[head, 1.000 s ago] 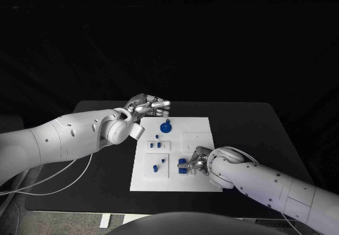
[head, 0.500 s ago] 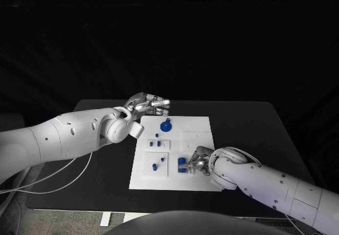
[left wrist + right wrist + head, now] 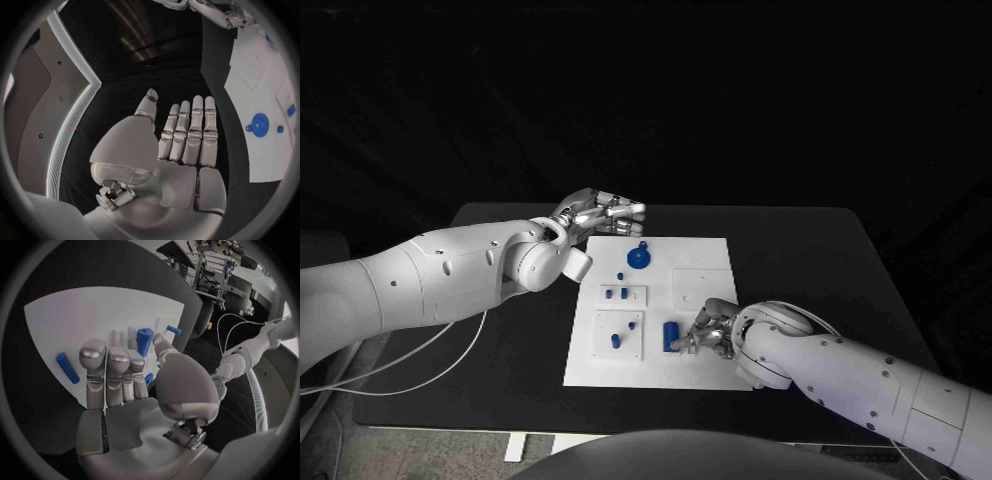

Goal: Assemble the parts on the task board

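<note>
The right hand (image 3: 705, 332) sits over the task board's (image 3: 704, 255) five-o'clock corner, blocking it. The left hand (image 3: 599, 213) hovers off its eleven-o'clock corner. A round blue part (image 3: 638, 260) stands at twelve; bare table (image 3: 805, 250) lies open toward three.

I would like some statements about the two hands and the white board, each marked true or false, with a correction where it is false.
1. The left hand is at the far left corner of the task board. True.
2. The left hand holds a blue part. False: in the left wrist view its fingers are straight and hold nothing.
3. The right hand is over the near part of the board. True.
4. The round blue part is under the right hand. False: it lies at the far end of the board, close to the left hand.
5. The board lies on a white table. False: the table is black.
</note>
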Controlling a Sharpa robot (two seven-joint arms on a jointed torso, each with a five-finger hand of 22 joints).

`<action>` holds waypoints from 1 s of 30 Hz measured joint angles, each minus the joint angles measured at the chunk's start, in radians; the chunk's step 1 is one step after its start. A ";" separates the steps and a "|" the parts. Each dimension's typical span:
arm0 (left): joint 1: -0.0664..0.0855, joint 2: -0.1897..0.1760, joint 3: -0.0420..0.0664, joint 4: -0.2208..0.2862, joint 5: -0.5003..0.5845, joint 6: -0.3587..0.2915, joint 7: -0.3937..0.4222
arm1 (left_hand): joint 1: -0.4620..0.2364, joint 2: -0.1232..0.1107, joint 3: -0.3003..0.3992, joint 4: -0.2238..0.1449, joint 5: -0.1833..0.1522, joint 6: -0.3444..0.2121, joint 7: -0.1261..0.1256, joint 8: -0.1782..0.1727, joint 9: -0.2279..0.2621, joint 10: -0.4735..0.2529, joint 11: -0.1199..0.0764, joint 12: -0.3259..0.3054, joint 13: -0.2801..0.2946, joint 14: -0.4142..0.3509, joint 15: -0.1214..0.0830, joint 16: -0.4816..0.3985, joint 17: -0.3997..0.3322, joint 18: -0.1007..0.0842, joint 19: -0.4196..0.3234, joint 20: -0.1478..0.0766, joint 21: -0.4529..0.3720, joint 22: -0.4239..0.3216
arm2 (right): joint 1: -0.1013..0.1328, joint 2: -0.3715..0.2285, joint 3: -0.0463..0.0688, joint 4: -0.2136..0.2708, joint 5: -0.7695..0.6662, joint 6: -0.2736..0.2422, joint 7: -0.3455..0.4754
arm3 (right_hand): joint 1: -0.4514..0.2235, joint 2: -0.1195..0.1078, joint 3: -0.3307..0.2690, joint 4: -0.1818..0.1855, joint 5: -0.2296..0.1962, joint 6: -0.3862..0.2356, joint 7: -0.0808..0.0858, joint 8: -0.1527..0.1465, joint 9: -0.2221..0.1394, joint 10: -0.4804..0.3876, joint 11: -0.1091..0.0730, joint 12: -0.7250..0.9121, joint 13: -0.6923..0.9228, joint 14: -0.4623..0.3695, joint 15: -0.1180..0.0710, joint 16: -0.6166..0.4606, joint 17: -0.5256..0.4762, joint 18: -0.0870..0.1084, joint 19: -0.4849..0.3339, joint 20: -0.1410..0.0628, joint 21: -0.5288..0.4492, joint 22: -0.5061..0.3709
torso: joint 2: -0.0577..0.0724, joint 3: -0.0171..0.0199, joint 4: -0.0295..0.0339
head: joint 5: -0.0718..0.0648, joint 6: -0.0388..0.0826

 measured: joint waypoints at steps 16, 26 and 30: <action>0.000 0.001 0.000 -0.005 0.000 0.000 -0.001 | 0.000 0.000 0.000 0.000 0.000 -0.004 0.004 0.000 0.000 0.000 0.000 0.000 0.000 0.000 0.000 0.000 0.000 0.000 0.000 0.000 0.000 0.000 | -0.008 -0.003 0.000 0.001 0.000 0.025 0.003 | 0.009 0.013 0.007 0.003 -0.011 0.006 -0.001 0.000 0.000 0.000 0.000 0.000 -0.002 0.000 0.000 0.000 0.003 0.000 0.000 0.000 0.000 0.000 | 0.000 -0.0003 -0.0001 | 0.002 -0.003; 0.000 0.002 0.000 -0.006 -0.001 0.000 -0.002 | 0.000 0.000 0.000 0.000 0.000 -0.004 0.004 0.000 0.000 0.000 0.000 0.000 0.000 0.000 0.000 0.000 0.000 0.000 0.000 0.000 0.000 0.000 | -0.008 0.019 0.001 -0.030 -0.008 0.023 -0.014 | -0.010 0.068 0.066 -0.081 -0.014 0.017 -0.010 0.004 -0.003 0.004 -0.004 0.000 -0.009 0.000 0.000 0.000 0.004 0.000 0.004 -0.004 0.000 0.000 | 0.000 -0.0004 0.0011 | 0.000 -0.005; 0.000 0.003 0.000 -0.007 -0.001 0.000 -0.002 | 0.000 0.000 0.000 0.000 0.000 -0.004 0.004 0.000 0.000 0.000 0.000 0.000 0.000 0.000 0.000 0.000 0.000 0.000 0.000 0.000 0.000 0.000 | -0.007 0.026 0.002 -0.043 -0.012 0.020 -0.017 | -0.028 0.086 0.072 -0.109 -0.014 0.021 -0.012 0.010 -0.003 0.004 -0.004 0.000 -0.009 0.000 0.000 0.000 0.002 0.000 0.004 -0.004 0.000 0.000 | 0.000 -0.0004 0.0010 | 0.002 -0.005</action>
